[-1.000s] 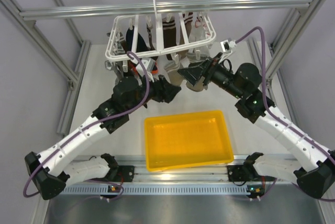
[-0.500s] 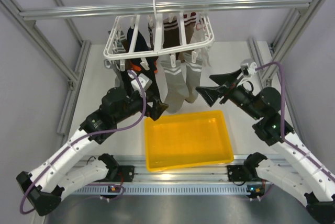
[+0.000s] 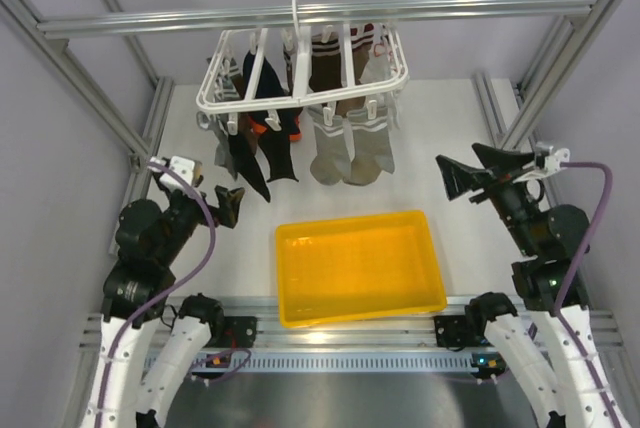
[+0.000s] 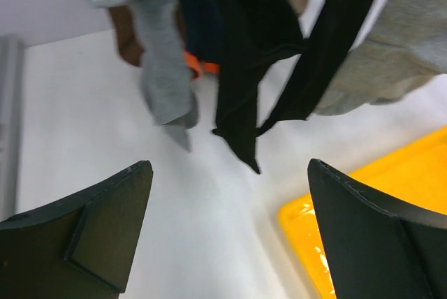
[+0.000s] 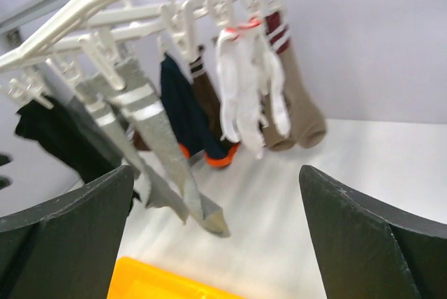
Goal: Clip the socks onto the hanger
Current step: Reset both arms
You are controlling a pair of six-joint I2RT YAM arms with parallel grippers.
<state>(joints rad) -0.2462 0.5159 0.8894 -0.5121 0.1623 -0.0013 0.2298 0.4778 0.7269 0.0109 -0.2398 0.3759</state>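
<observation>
My left gripper (image 3: 232, 206): jaws spread wide with nothing between them, off to the left of the tray and facing the hanging laundry.
My left wrist view: both fingers (image 4: 105, 229) frame bare table, the black socks (image 4: 244, 89) dangling ahead and a yellow corner at lower right.
My right gripper (image 3: 458, 156): jaws wide as well and empty, out to the right of the hanger, well apart from it.
My right wrist view: the open gap looks at the row of hanging socks from the side.
Grey socks (image 3: 345, 148): both clipped at the cuff to the front edge of the hanger, side by side, toes down, white stripes at the top.
Hanger (image 3: 300, 100): white frame hung by its hook from the overhead bar, above the far part of the table (image 3: 440, 118).
Other laundry: black socks to the left of the grey pair, a navy sock (image 5: 185, 117) with an orange toe, white socks (image 5: 241, 96) and brown striped socks (image 5: 293, 103) behind.
Yellow tray (image 3: 360, 268): on the table between my two arms, nearer than the hanger; the grey toes hang beyond its far rim.
</observation>
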